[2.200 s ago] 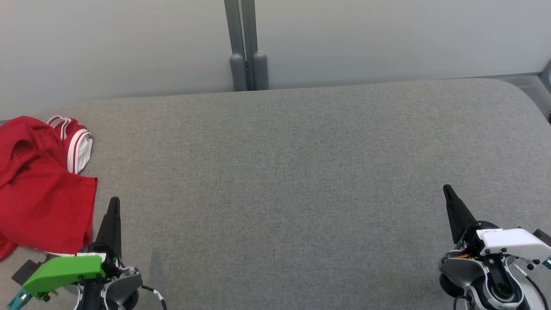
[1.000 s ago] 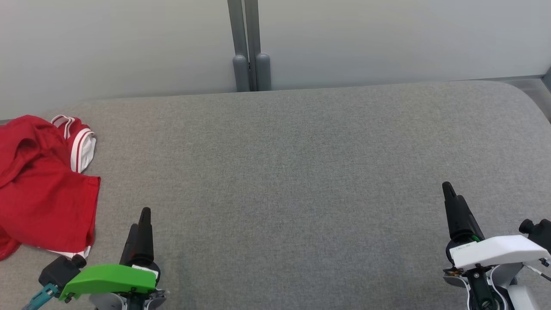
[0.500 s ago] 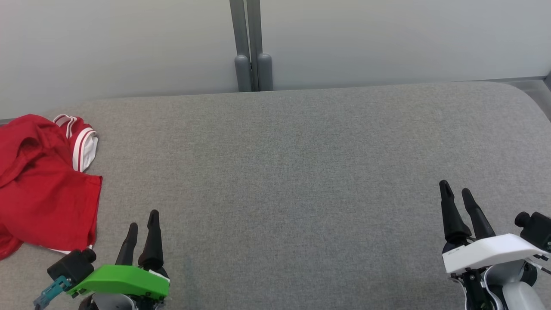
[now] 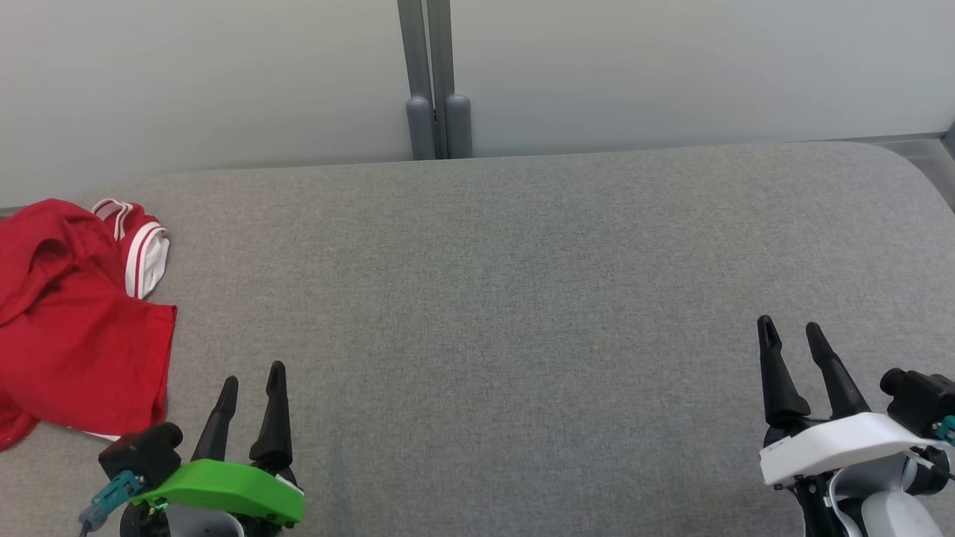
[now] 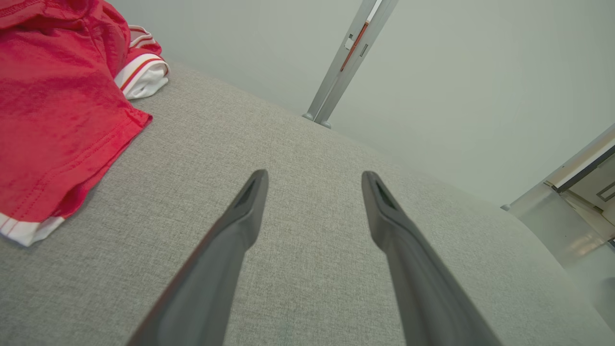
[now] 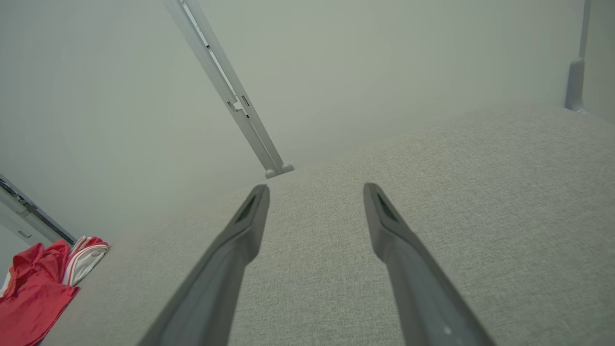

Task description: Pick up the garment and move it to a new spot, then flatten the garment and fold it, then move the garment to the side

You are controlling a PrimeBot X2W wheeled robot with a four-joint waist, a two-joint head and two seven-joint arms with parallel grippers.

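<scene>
Looked like step one, hadn't grabbed the red garment [image 4: 74,328] yet. Had left gripper [image 4: 254,373] and right gripper [image 4: 788,324] both splayed wide, holding nothing. Probably needed a reach left for its hem.

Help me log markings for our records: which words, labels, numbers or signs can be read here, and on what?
No text is readable.
Small label on the white cover of the right gripper: too small to read.
Marks on the grey post: blurred.
On the red garment: no print visible.
</scene>
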